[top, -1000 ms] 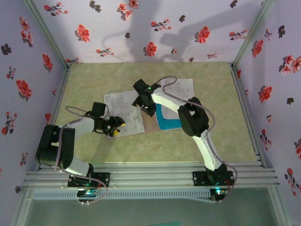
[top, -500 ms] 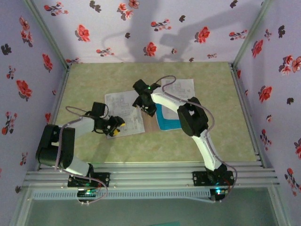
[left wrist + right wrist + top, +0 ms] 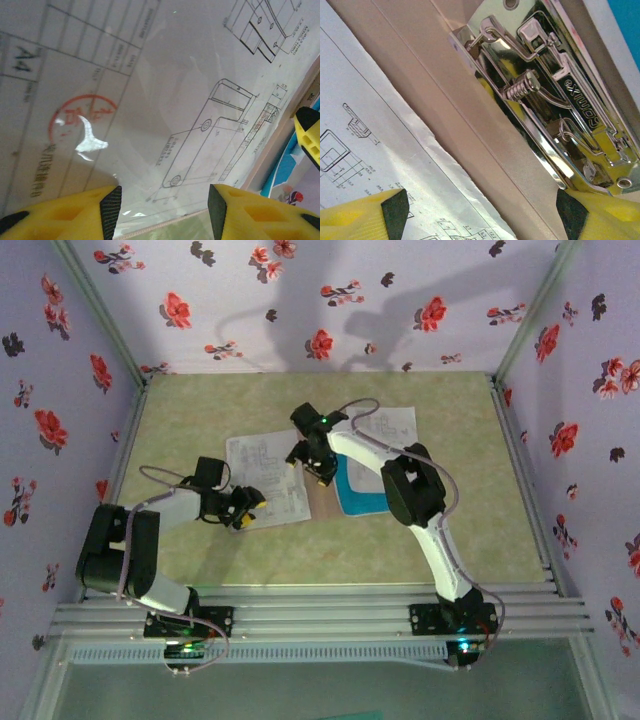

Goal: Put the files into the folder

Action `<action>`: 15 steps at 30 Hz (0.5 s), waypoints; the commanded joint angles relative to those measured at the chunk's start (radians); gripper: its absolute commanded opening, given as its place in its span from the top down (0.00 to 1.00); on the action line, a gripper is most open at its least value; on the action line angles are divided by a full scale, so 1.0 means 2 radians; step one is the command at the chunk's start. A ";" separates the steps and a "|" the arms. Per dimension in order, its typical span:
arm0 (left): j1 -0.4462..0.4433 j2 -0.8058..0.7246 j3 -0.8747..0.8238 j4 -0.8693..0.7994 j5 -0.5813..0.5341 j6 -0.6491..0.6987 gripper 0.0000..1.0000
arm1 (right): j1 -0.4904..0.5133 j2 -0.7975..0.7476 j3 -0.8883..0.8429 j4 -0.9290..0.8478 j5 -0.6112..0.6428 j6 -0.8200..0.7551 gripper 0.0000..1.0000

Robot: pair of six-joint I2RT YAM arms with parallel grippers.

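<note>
Beneath the left fingers point(image 3: 247, 508), spread apart and grasping nothing, lies a white printed sheet point(image 3: 150, 100); the right fingers point(image 3: 318, 472), also released wide, hover over the tan folder point(image 3: 420, 75) and its metal clip point(image 3: 540, 95), cyan sheet point(image 3: 352, 498) just right of them

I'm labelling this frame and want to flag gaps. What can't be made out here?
- Top external: folder outline, mostly under the right arm and white sheet.
- Top external: the sheet's print, too small to read.
- Top external: blue sheet, partly under that arm.
- Left wrist: red stamp, partly washed out by glare.
</note>
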 commanded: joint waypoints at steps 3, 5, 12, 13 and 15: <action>0.014 0.023 -0.031 -0.076 -0.069 0.008 0.47 | -0.037 0.034 0.022 -0.079 0.108 -0.053 0.18; 0.014 0.025 -0.031 -0.075 -0.068 0.008 0.47 | -0.030 0.025 0.042 -0.074 0.094 -0.056 0.18; 0.014 0.024 -0.029 -0.073 -0.067 0.007 0.47 | -0.014 -0.036 0.030 -0.037 0.071 -0.023 0.18; 0.014 0.024 -0.029 -0.073 -0.067 0.006 0.47 | -0.014 -0.043 0.022 -0.032 0.070 -0.019 0.18; 0.014 0.022 -0.028 -0.074 -0.067 0.006 0.47 | -0.013 -0.051 0.010 -0.025 0.068 -0.016 0.18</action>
